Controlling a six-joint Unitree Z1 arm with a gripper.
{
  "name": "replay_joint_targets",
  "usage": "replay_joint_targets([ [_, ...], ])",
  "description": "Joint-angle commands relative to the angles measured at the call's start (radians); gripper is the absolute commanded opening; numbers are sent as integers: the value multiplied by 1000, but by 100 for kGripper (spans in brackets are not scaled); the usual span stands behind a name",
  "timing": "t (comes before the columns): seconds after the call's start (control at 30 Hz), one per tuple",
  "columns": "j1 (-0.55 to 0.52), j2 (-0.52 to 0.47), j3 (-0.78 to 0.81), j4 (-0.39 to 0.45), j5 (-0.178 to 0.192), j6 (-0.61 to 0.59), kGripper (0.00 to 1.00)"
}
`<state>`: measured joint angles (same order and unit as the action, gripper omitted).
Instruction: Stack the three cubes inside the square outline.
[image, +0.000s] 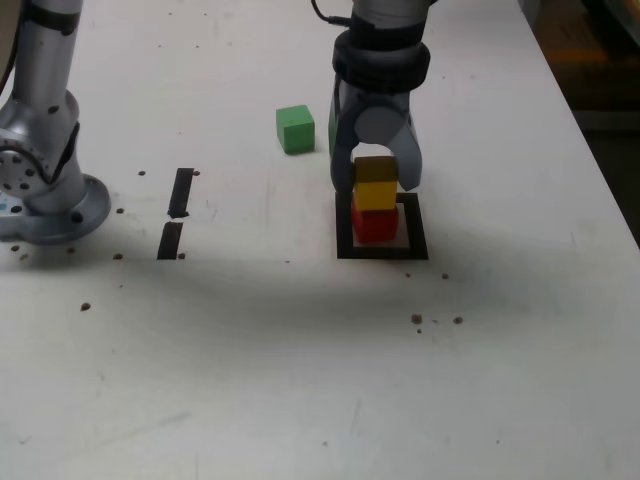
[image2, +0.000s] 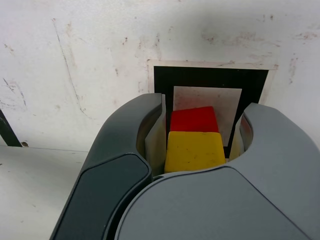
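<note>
A pale, speckled counter (image: 240, 350) spreads beneath the robot arm (image: 383, 55), with two short black tape strips (image: 181, 192) lying toward the exterior view's left. Inside the black square outline (image: 419, 228), the red cube (image: 376, 225) sits with the yellow cube (image: 376, 188) stacked on top, a little out of line with it. The end effector (image: 376, 184) straddles the yellow cube, its jaws parted slightly wider than the block; a thin gap shows along one side, and whether the other finger touches is hard to tell. The green cube (image: 295, 130) stands alone on the counter, outside the outline, near the arm.
</note>
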<state>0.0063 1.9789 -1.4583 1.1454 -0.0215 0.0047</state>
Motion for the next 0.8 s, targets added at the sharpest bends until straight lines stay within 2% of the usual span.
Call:
replay_joint_targets([
  [0.0,1,4,4,2,-4,0,47],
  [0.5,1,-8,9,-1,-10,9,87],
  [0.77,1,-15,5,6,-9,18,97],
])
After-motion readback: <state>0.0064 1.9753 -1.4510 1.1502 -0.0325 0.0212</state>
